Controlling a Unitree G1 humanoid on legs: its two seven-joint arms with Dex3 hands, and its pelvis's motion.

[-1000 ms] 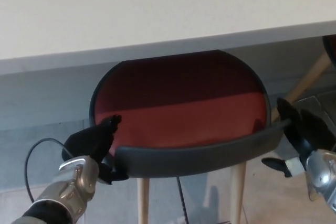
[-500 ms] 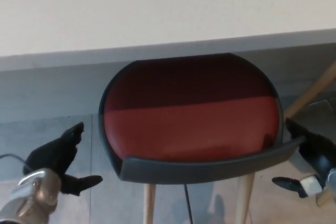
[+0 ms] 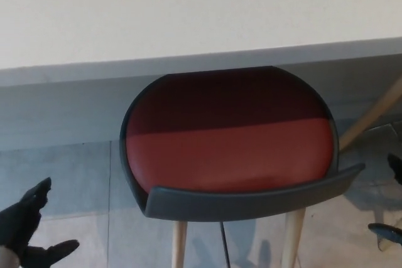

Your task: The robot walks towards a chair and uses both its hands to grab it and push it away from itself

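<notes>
A chair with a red seat and a dark grey curved backrest stands partly under a white table, on light wooden legs. My left hand is at the bottom left corner, open, fingers spread, well apart from the chair. Only a sliver of my right hand shows at the right edge, clear of the backrest's end; its thumb tip pokes in low down.
The white table's edge overhangs the far part of the seat. A slanted wooden leg of another piece of furniture stands at the right. Grey tiled floor lies around the chair.
Both hands have let go of the backrest and drawn back outward and down toward the frame edges. The chair sits slightly further right and lower in the picture.
</notes>
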